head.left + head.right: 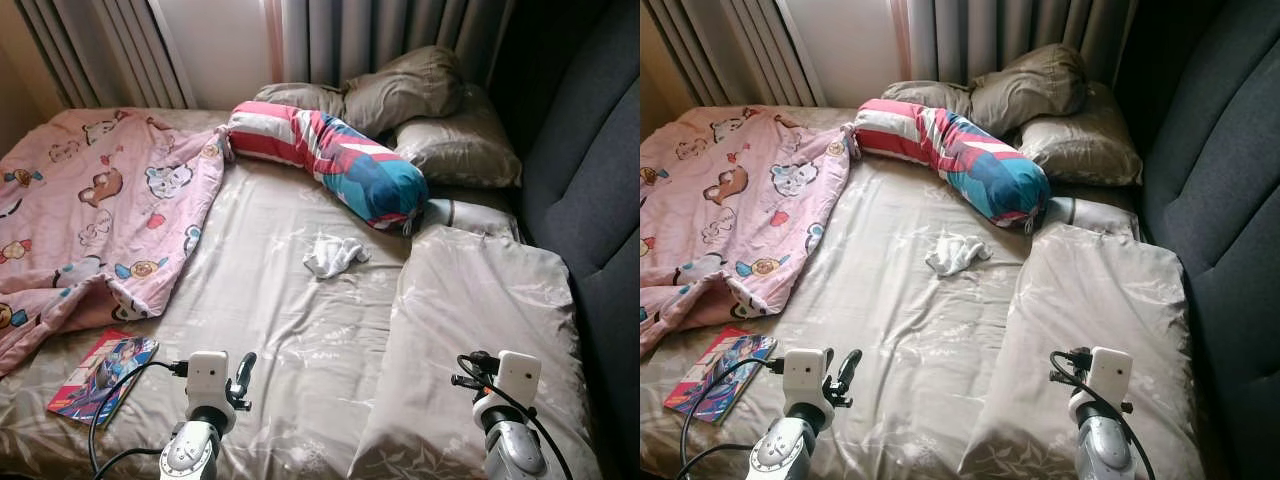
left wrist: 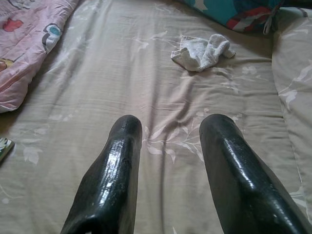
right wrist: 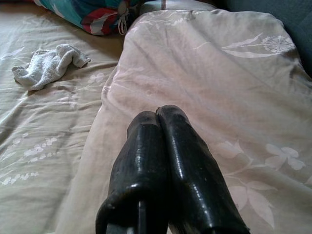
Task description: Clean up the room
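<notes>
A crumpled white cloth (image 1: 335,255) lies in the middle of the bed on the beige sheet (image 1: 290,330). A colourful book (image 1: 103,375) rests near the bed's front left corner, beside the edge of a pink cartoon blanket (image 1: 90,210). My left gripper (image 2: 173,126) is open and empty, hovering low over the sheet, well short of the white cloth (image 2: 202,51). My right gripper (image 3: 157,114) is shut with nothing in it, above a large beige pillow (image 3: 209,73). Both arms show at the bottom of the head views.
A striped red, white and blue bolster (image 1: 330,155) lies across the bed's head, with brown and beige pillows (image 1: 420,100) behind it. A dark padded headboard (image 1: 590,200) runs along the right. Grey curtains (image 1: 380,35) hang at the back.
</notes>
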### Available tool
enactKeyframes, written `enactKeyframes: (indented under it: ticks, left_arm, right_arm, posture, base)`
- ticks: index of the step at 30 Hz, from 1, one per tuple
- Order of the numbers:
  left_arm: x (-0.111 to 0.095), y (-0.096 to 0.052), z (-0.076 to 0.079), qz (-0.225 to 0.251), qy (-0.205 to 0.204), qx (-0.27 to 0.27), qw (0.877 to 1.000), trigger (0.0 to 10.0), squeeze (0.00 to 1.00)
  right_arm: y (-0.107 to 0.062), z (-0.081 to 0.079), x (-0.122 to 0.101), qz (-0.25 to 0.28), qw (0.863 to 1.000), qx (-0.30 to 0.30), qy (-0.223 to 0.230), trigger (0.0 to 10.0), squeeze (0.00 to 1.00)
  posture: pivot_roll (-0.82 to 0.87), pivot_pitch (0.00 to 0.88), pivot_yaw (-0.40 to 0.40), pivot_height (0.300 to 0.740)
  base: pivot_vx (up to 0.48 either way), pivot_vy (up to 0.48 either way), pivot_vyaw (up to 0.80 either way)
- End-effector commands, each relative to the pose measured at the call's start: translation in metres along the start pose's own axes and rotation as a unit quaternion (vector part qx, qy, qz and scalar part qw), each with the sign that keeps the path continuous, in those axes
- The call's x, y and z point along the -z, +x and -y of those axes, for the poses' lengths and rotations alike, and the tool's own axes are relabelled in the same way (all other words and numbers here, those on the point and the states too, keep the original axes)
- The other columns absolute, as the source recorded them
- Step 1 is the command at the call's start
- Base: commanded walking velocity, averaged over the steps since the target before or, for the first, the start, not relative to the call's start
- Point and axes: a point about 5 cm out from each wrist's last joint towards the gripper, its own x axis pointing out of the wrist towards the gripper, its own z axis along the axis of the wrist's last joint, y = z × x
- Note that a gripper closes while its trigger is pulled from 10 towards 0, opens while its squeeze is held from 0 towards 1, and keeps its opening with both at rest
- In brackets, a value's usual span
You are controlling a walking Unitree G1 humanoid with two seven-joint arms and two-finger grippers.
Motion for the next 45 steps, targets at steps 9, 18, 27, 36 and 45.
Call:
enactKeyframes:
  ticks: [9,18,27,36,45]
  left_arm:
    - [0.0056,-0.0057,-0.0053,-0.008,-0.007,-0.012,1.000,10.0,0.00]
    - [0.0048,-0.0054,-0.0053,-0.006,-0.007,-0.013,1.000,10.0,0.00]
    - [0.0042,-0.0049,-0.0062,-0.006,-0.005,-0.013,1.000,10.0,0.00]
    - [0.0042,-0.0045,-0.0067,-0.007,-0.005,-0.011,1.000,10.0,0.00]
    - [0.0028,-0.0034,-0.0066,-0.004,-0.004,-0.010,1.000,10.0,0.00]
  right_arm:
    - [-0.0014,0.0008,0.0047,-0.015,1.000,0.000,-0.002,10.0,0.00]
    - [-0.0012,0.0007,0.0045,-0.015,1.000,0.000,-0.002,10.0,0.00]
    - [-0.0007,0.0004,0.0044,-0.015,1.000,0.000,-0.001,10.0,0.00]
    - [-0.0001,-0.0004,0.0042,-0.016,1.000,-0.001,-0.001,10.0,0.00]
    - [0.0009,-0.0012,0.0030,-0.014,1.000,-0.002,-0.001,10.0,0.00]
  posture:
    - [-0.04,0.216,-0.012,0.740]
    - [-0.04,0.215,-0.012,0.740]
    - [-0.03,0.212,-0.010,0.740]
    - [-0.03,0.206,-0.008,0.740]
    - [-0.03,0.197,-0.008,0.740]
  base:
    - [-0.062,0.000,0.00]
    - [-0.067,0.000,0.00]
    - [0.000,0.000,0.00]
    - [-0.221,0.000,0.00]
    - [-0.254,0.000,0.00]
